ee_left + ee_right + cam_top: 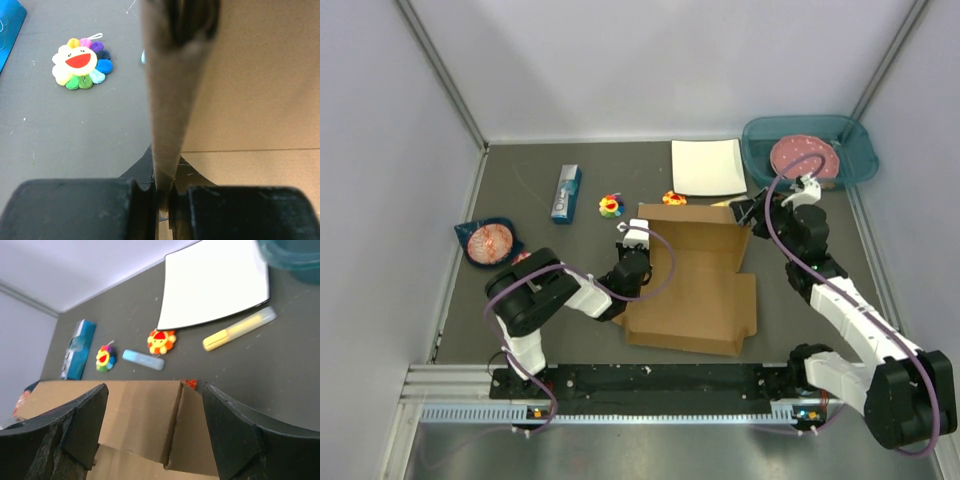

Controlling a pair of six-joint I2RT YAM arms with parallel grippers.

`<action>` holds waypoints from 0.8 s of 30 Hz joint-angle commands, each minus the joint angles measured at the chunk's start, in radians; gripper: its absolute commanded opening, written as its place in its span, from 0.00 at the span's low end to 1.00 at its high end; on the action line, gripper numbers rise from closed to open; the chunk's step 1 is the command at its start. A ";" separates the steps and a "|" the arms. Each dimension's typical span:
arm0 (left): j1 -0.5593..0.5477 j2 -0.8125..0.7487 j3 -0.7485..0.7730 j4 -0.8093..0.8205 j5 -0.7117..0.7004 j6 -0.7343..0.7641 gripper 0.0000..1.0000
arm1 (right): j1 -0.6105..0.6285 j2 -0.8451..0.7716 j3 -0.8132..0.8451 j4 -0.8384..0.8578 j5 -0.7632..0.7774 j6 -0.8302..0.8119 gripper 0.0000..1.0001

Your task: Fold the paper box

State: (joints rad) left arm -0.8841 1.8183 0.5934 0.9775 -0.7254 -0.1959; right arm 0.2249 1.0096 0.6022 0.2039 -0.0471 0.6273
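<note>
1. Presently the paper box [690, 290] is found half-formed, centred on the table [620, 170].
2. Its left wall is pinched upright by the closed left hand [165, 197].
3. The right hand [152, 420] is spread wide, empty, at the rear corner; that flap probably needs gripping next.

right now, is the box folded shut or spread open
Mostly spread open: the box lies flat on the table, with only its far flaps raised; the left gripper pinches one.
</note>
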 commanded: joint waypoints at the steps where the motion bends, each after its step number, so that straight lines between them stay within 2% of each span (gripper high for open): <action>1: 0.001 0.019 -0.004 -0.006 0.021 0.016 0.00 | -0.010 0.033 -0.042 0.170 -0.146 0.043 0.75; 6: 0.002 -0.008 -0.020 -0.033 0.034 -0.010 0.09 | -0.010 0.032 -0.105 0.152 -0.109 0.023 0.73; 14: -0.003 -0.126 -0.070 -0.100 0.104 -0.043 0.50 | -0.010 0.003 -0.157 0.114 -0.071 -0.006 0.69; 17: -0.006 -0.203 -0.086 -0.175 0.138 -0.068 0.60 | -0.010 -0.006 -0.171 0.106 -0.060 -0.014 0.68; 23: -0.016 -0.425 -0.081 -0.518 0.248 -0.160 0.64 | -0.009 -0.016 -0.191 0.097 -0.056 -0.020 0.67; 24: -0.021 -0.480 -0.089 -0.536 0.254 -0.155 0.64 | -0.009 -0.019 -0.194 0.094 -0.057 -0.024 0.67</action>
State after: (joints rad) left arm -0.8936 1.4864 0.5091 0.6407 -0.5495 -0.2928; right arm 0.2195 0.9977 0.4442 0.3782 -0.1200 0.6468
